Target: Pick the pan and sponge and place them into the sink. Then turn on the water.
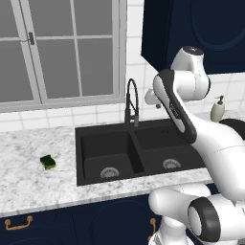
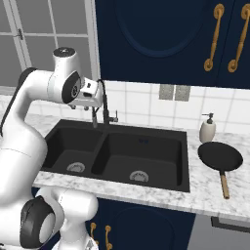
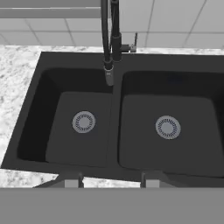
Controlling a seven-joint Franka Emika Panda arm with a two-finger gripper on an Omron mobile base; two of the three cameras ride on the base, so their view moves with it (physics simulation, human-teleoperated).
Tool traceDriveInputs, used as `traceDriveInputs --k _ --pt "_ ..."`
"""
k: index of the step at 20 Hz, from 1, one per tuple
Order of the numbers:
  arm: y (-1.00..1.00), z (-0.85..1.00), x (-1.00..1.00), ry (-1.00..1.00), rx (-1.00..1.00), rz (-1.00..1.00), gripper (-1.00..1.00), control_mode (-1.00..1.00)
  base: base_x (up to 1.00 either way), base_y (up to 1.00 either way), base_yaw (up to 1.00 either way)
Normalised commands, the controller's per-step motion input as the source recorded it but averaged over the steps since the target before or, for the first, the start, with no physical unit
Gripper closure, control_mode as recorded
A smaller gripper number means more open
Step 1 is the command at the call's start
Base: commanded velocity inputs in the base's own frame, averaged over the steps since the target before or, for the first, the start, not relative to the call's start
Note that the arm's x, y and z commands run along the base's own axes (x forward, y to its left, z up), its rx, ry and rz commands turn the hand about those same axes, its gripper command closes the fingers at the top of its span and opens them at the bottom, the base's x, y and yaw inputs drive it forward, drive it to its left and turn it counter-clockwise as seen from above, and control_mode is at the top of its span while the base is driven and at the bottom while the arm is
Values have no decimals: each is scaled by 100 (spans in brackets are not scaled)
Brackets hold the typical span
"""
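Pincer (image 3: 109, 180) open and empty above the sink (image 3: 116, 113), both basins bare; sponge (image 1: 47, 162) on the surface left of the sink, pan (image 2: 220, 156) on the surface right of it beside the soap bottle (image 2: 207, 128).

Pan (image 2: 220, 156) right of sink (image 2: 117, 152); sponge (image 1: 48, 162) left, on counter.

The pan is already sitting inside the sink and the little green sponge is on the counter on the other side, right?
Not quite. The pan is not in the sink; it lies on the counter to the right of it, beside the soap bottle, as the right base view shows. Both basins are empty. The sponge is indeed on the counter on the sink's other side.
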Motion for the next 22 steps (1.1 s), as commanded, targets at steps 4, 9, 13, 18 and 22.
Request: traceDriveInputs --k 4,9,13,18,22 --pt "1 0 -31 -5 0 0 -100 -100 0 0 0" --pt "-9 0 -99 -1 0 -2 -100 -100 0 0 0" --pt "-28 -40 -88 0 -2 -12 -100 -100 0 0 0" --pt "-47 -52 -30 0 -4 -15 -100 -100 0 0 0" --pt "-57 -50 -2 3 -1 -12 -100 -100 0 0 0"
